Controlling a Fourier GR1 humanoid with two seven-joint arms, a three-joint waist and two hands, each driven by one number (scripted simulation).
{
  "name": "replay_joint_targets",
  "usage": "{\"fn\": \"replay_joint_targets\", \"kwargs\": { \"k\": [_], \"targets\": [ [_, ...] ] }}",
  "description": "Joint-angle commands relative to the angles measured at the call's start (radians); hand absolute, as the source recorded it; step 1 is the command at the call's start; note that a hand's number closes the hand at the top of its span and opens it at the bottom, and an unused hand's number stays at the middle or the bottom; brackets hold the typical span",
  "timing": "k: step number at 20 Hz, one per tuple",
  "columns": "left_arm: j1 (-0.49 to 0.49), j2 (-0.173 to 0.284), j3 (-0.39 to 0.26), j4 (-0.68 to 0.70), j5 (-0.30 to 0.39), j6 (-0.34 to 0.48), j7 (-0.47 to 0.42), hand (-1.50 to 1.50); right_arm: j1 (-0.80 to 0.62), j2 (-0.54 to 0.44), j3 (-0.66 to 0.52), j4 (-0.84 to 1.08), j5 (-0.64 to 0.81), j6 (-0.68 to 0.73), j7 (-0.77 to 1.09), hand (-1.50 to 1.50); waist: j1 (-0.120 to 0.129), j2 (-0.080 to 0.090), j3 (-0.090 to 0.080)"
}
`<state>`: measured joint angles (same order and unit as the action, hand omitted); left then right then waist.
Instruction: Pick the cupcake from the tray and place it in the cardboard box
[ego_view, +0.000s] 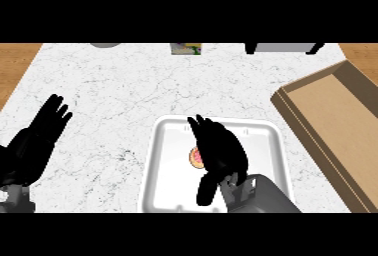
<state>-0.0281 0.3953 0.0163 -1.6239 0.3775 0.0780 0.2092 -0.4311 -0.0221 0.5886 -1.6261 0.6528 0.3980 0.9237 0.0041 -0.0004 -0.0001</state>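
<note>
You're early in the pick: cupcake (196, 158) sits in the white tray (168, 150), mostly hidden under the open right robot hand (219, 147), ungrasped; cardboard box (336, 125) far right awaits, left robot hand (38, 137) resting open.

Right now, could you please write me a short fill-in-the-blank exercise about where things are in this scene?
1. The cupcake sits in the white ____, mostly hidden by the right hand.
2. The cardboard box lies at the counter's ____ side.
3. The left hand rests open at the view's ____ edge.
4. The box holds ____ cupcakes so far.

Missing words: tray; right; left; no
</note>
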Motion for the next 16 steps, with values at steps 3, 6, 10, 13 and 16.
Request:
{"fn": "replay_joint_targets", "kwargs": {
  "k": [3, 6, 10, 13, 16],
  "targets": [
    [-0.044, -0.019, 0.056, 0.110, -0.012, -0.070, -0.036, 0.00, -0.044, 0.021, 0.045, 0.066, 0.029, -0.061, 0.030, -1.50, 0.001, 0.001, 0.000],
    [-0.005, -0.061, 0.027, -0.014, -0.062, -0.009, 0.024, 0.00, 0.001, 0.012, -0.020, -0.009, 0.063, 0.062, -0.015, -1.50, -0.002, -0.001, 0.000],
    [-0.047, -0.038, 0.055, -0.028, -0.034, -0.025, 0.085, 0.00, 0.029, 0.022, 0.071, 0.037, 0.064, -0.005, 0.039, -1.50, -0.002, -0.001, 0.000],
    [0.019, -0.048, 0.078, -0.018, -0.033, -0.077, 0.044, 0.00, -0.013, 0.022, 0.053, 0.022, 0.060, 0.027, 0.078, -1.50, -0.001, -0.001, 0.000],
    [0.007, -0.097, 0.056, 0.009, -0.081, -0.051, 0.004, 0.00, -0.106, 0.022, 0.070, 0.158, 0.000, -0.042, 0.076, -1.50, 0.004, 0.001, 0.000]
  ]
}}
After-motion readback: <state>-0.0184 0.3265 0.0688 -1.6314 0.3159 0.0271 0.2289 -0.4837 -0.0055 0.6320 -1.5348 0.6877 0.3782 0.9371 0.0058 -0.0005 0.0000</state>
